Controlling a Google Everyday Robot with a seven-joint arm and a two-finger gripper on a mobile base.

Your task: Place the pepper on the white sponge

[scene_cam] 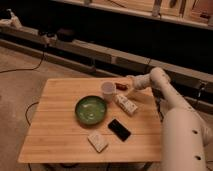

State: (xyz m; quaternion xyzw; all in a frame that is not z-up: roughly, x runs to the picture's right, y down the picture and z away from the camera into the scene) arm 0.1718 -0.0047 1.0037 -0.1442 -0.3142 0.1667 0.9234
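The pepper [120, 85] is a small dark red piece lying on the wooden table [60, 125] just right of a pale cup [108, 90], near the far edge. My gripper [129, 88] is low over the table right beside the pepper, on its right side, at the end of the white arm [155, 77] reaching in from the right. The white sponge [98, 141] is a small cream pad near the front edge, left of the black phone [119, 129] and well away from the gripper.
A green bowl [91, 109] sits mid-table. A longer white block with dark marks [126, 104] lies just below the gripper. My white body [182, 140] fills the right front. A dark shelf and cables run behind the table.
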